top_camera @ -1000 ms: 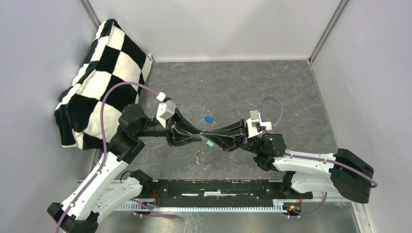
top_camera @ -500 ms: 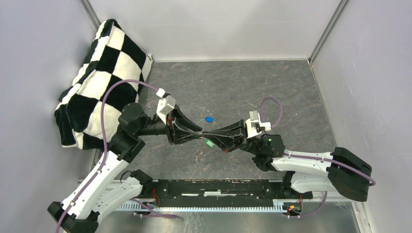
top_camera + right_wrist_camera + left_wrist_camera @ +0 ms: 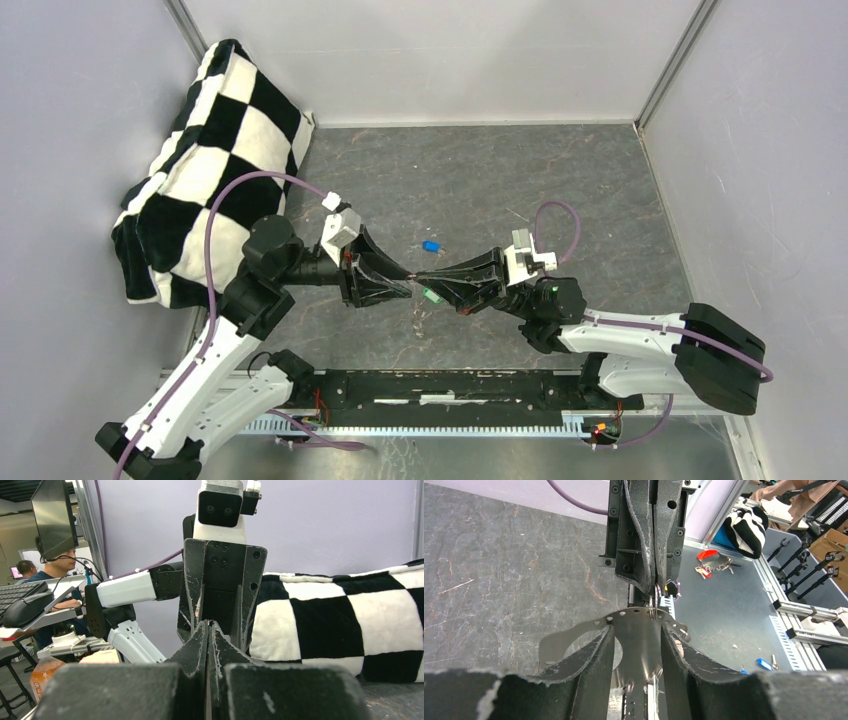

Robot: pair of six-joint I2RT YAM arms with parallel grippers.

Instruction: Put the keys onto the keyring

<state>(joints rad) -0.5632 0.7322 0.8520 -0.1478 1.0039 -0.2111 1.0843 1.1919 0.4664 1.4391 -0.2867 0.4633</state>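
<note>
From where I stand the keyring [image 3: 652, 601] is the hard thing to see. From above it is lost between the two black claws. Only the left wrist view shows it, as a couple of thin wire loops right at the tip of the right claw [image 3: 422, 278]. That claw is pressed fully closed, and the loops look nipped in its seam. The left claw [image 3: 405, 285] faces it tip to tip with its fingers [image 3: 591, 652] parted to a middling gap. A shiny curved strip with small holes [image 3: 624, 622] sits in that gap, and I cannot tell whether the pads press on it or what it belongs to.

The green key [image 3: 432, 295] lies on the counter [image 3: 500, 170] just under the right claw's fingers on their near side, partly shadowed. The blue key [image 3: 431, 246] lies a little beyond the same claw on its far side. Neither blade can be made out. The right wrist view shows no key or ring.

Against half a second ago, the left claw has drawn back slightly from the right one. Both keys lie where they did.
</note>
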